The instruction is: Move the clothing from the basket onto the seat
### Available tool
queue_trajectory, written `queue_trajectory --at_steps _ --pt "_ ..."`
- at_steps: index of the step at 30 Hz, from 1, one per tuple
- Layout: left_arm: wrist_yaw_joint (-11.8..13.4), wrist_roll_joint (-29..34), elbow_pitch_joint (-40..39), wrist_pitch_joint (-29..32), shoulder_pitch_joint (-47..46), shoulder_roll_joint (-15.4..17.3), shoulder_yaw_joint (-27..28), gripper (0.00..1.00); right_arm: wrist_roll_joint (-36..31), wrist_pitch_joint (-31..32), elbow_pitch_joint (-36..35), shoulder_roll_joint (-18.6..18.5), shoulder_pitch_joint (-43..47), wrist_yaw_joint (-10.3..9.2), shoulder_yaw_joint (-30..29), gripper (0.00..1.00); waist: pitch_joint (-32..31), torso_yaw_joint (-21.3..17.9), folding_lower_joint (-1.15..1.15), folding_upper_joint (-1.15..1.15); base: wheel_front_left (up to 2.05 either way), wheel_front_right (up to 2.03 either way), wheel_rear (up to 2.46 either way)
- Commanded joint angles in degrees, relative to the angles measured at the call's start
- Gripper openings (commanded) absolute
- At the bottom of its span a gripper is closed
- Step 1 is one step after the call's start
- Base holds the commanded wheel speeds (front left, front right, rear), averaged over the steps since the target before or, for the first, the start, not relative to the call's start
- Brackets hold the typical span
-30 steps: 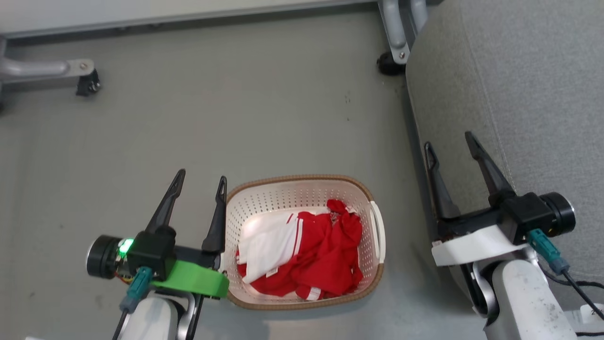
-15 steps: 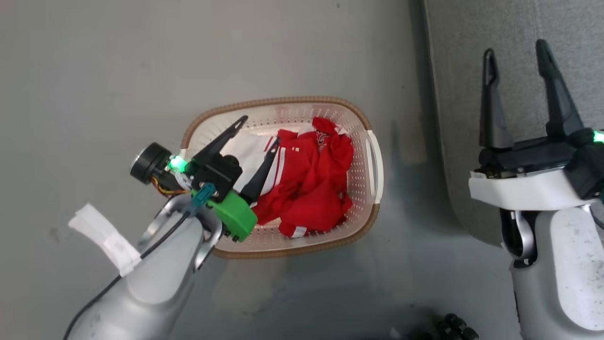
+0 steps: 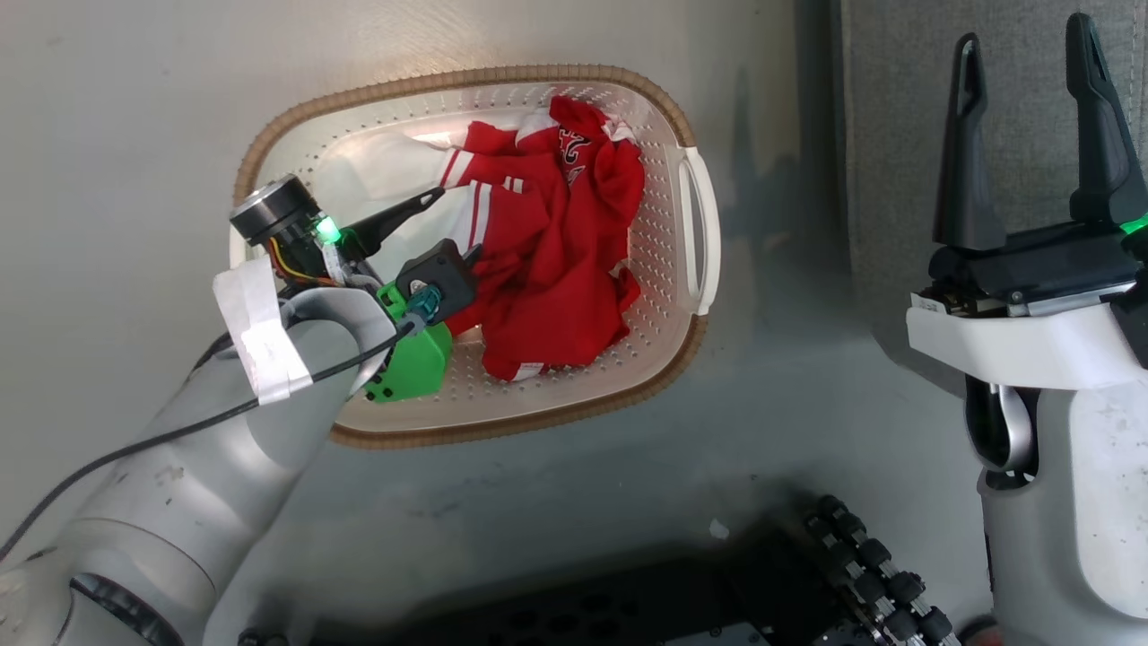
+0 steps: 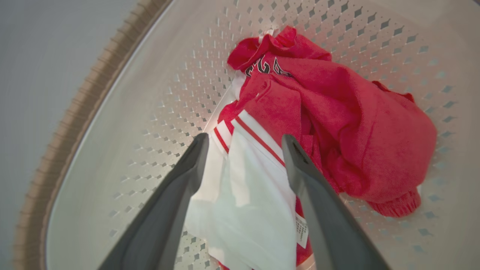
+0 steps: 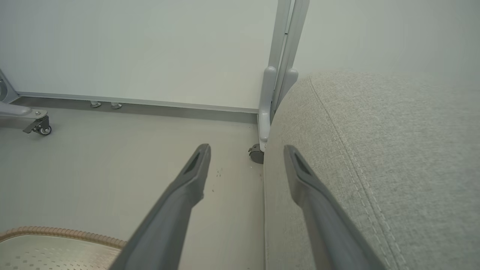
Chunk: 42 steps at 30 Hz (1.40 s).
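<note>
The cream basket (image 3: 691, 215) with its brown rim stands on the floor, and the red and white clothing (image 3: 547, 260) lies crumpled inside it. My left gripper (image 3: 453, 224) reaches down into the basket from the left, open. In the left wrist view its fingers (image 4: 187, 176) straddle the white panel and striped trim of the clothing (image 4: 258, 176); the jaws have not closed on it. My right gripper (image 3: 1022, 54) hangs open and empty at the right, over the edge of the grey seat (image 3: 888, 135). The seat (image 5: 375, 150) fills the right of the right wrist view, beside the right gripper (image 5: 247, 150).
Grey floor surrounds the basket. My dark base with its rollers (image 3: 879, 583) is at the bottom of the head view. In the right wrist view a grey frame post (image 5: 279, 56) with a caster (image 5: 257, 154) stands by the seat's far corner, and another caster (image 5: 41, 129) is at the far left.
The head camera has tilted down. My left gripper has gone from beside the basket into it, over the clothing. The right gripper stays open by the seat.
</note>
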Motion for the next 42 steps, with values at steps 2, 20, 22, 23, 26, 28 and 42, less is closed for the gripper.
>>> queue_trajectory --at_steps 2,20,22,23,26,28,42 --pt "-0.1 -0.3 2.7 0.0 -3.5 0.5 -2.4 1.00 0.4 -0.2 -0.5 -0.1 -1.6 0.00 0.7 1.00 4.3 -3.2 -0.01 0.00 0.00 0.00 0.00" --pt "-0.1 -5.0 12.2 0.0 -11.1 0.4 -10.9 1.00 3.2 -0.2 -2.5 -0.1 -3.1 0.00 2.3 1.00 9.5 -5.1 -0.01 0.00 0.00 0.00 0.00" --pt "-0.1 -5.6 12.0 0.0 -11.1 0.2 -11.5 1.00 2.9 -0.2 -2.6 -0.1 -3.3 0.00 2.4 1.00 9.6 -5.1 -0.01 0.00 0.00 0.00 0.00" --pt "-0.1 -5.8 12.2 0.0 -10.7 0.1 -12.0 1.00 2.8 -0.2 -2.6 -0.1 -3.4 0.00 2.5 1.00 9.7 -5.1 -0.01 0.00 0.00 0.00 0.00" --pt "-0.1 -6.3 12.2 0.0 -10.9 0.0 -13.1 0.47 2.8 -0.2 -2.7 -0.1 -3.8 0.00 2.6 1.00 9.8 -5.2 -0.01 0.00 0.00 0.00 0.00" --pt "-0.1 -6.8 11.4 0.0 -11.4 0.1 -13.4 0.00 2.7 -0.2 -2.8 -0.1 -3.8 -0.01 2.7 1.00 9.9 -5.1 -0.01 0.00 0.00 0.00 0.00" --pt "0.0 -8.6 6.2 0.0 -7.4 -1.3 -13.9 0.00 1.6 -0.2 -0.6 -0.1 -3.4 0.00 2.7 1.00 3.9 -2.6 -0.01 0.00 0.00 0.00 0.00"
